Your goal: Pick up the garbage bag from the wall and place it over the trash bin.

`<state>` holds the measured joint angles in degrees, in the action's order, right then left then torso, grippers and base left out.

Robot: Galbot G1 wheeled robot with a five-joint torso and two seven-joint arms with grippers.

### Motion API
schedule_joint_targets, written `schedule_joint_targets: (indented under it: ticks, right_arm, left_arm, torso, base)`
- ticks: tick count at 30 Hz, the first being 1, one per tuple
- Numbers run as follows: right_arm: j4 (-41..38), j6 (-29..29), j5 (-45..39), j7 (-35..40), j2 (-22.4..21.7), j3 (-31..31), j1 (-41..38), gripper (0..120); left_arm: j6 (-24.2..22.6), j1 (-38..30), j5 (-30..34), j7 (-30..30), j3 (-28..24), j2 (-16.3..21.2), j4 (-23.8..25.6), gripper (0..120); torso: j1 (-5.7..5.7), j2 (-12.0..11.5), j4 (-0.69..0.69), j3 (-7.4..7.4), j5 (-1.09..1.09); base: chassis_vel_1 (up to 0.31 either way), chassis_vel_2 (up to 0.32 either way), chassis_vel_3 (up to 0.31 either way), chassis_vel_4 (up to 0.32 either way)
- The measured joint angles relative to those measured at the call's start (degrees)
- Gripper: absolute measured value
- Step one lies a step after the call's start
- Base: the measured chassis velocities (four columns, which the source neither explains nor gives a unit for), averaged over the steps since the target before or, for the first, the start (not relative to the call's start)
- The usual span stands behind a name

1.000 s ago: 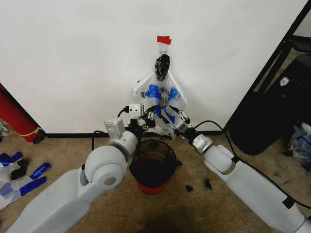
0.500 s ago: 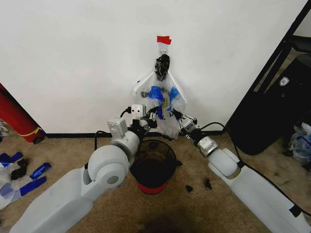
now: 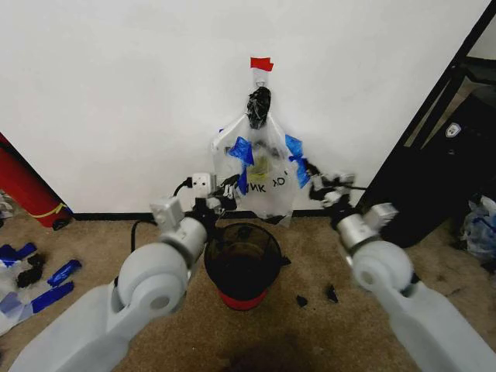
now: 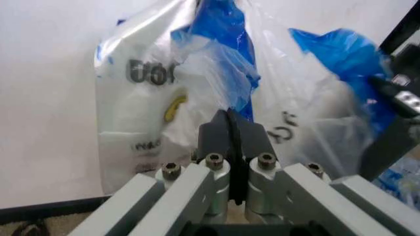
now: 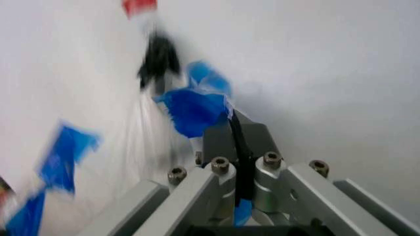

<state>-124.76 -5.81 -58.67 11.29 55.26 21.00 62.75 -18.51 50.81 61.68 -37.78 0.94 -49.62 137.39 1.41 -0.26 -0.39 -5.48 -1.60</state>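
Note:
The garbage bag (image 3: 266, 167), clear plastic with black print and blue tape strips, hangs from a small hook under a red tape piece (image 3: 261, 63) on the white wall (image 3: 116, 93). My left gripper (image 3: 232, 185) is shut on the blue tape at the bag's left side, and the left wrist view shows its fingertips (image 4: 222, 129) pinching the strip. My right gripper (image 3: 309, 172) is shut on the blue tape at the bag's right side (image 5: 196, 110). Both hold the bag's lower part spread wide. The black trash bin (image 3: 273, 249) with a red base stands on the carpet directly below.
A big red cylinder (image 3: 25, 190) leans at the far left. Blue tape scraps (image 3: 48, 285) lie on the carpet at left, and small black scraps (image 3: 314, 297) lie right of the bin. A black cylinder (image 3: 438, 170) stands at the right, with another plastic bag (image 3: 480, 225) beside it.
Both grippers have moved apart, left to the left and right to the right, stretching the bag wider. The bag still hangs from the hook.

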Motion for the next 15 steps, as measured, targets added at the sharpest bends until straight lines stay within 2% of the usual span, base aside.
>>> schedule_joint_targets:
  ticks: [7,9,15]
  right_arm:
    - [-6.2,0.1,0.4,-3.8,0.0,6.3,10.0,0]
    - [-9.1,0.5,2.1,-5.3,0.6,8.5,15.2,0]
    - [-11.6,1.7,5.7,-7.3,2.1,10.8,21.5,0]
  left_arm:
    - [0.1,5.0,-0.4,0.5,2.8,1.6,3.6,0]
    - [0.2,7.7,-1.1,0.5,3.8,2.5,5.6,0]
    - [0.3,12.0,-2.2,0.2,4.8,3.4,6.1,0]
  torso:
    - [0.0,0.0,-0.02,0.0,0.01]
    - [-0.01,0.0,-0.02,0.0,0.01]
    - [-0.01,0.0,0.0,0.0,0.01]
  base:
    - [0.0,0.0,0.0,0.0]
    - [0.0,0.0,0.0,0.0]
    - [0.0,0.0,0.0,0.0]
